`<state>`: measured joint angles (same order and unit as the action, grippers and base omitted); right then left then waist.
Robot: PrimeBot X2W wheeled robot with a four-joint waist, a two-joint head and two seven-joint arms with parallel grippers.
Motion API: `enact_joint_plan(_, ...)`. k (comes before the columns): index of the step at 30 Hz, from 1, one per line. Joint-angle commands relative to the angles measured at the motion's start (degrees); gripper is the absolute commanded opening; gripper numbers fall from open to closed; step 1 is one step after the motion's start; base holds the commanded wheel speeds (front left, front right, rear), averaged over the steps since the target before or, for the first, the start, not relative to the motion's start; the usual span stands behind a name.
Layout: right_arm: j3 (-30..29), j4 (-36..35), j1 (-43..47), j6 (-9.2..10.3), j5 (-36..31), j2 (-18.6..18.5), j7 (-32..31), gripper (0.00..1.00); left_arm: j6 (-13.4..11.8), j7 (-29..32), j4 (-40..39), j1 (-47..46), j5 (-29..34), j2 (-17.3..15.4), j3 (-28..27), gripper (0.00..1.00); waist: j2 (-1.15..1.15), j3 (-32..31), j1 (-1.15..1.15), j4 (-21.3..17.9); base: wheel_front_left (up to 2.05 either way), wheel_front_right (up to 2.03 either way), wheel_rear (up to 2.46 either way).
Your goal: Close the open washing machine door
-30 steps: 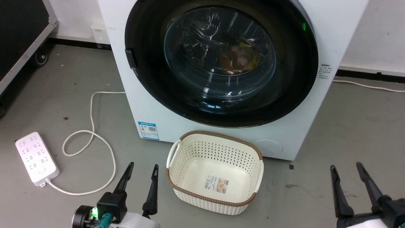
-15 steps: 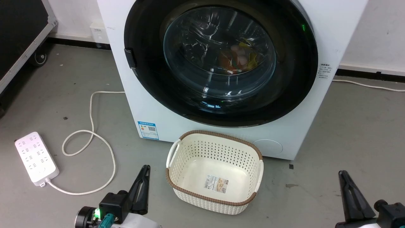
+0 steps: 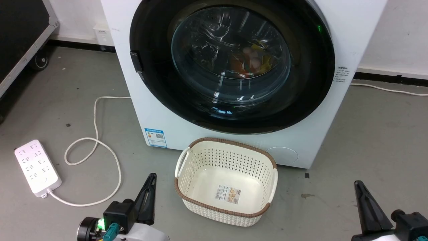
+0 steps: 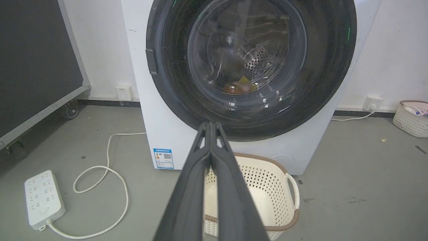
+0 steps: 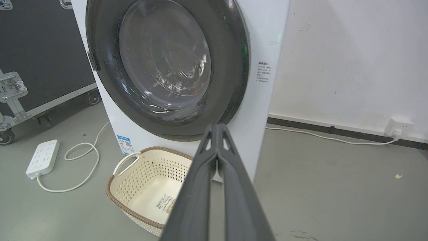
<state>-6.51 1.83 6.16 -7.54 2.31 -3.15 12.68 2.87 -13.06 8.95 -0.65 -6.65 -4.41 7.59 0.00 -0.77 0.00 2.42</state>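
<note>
While the washing machine door (image 3: pixel 230 63) lies flush against the machine (image 3: pixel 167 117), up and ahead of both arms, the left tool (image 3: pixel 152 178) and right tool (image 3: pixel 358 184) hang low beside the basket (image 3: pixel 230 142), both pinched together and empty, with the left one nearer the door's catch edge.

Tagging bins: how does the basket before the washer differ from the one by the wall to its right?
Front basket is empty bar a label; wall basket holds items. Front basket stands at the washer; wall basket sits near a wall socket. Both cream, perforated, brown-rimmed.
</note>
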Motion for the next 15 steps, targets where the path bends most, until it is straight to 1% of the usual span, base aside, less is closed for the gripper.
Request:
enact_joint_plan(1,0.2,-0.2,-0.7,0.01,-0.2,0.0,-0.4,0.0,-0.4,0.3,-0.4,0.1,0.4,0.1,-0.4,0.0,0.0,0.0,0.0,0.0,0.0,0.0,0.0)
enact_joint_plan(15,1.0,-0.4,-1.4,0.01,-0.5,0.1,-2.0,0.0,-0.7,2.0,-1.5,0.2,1.2,0.3,-1.3,0.0,0.0,0.1,0.0,-0.3,0.0,0.0,0.0)
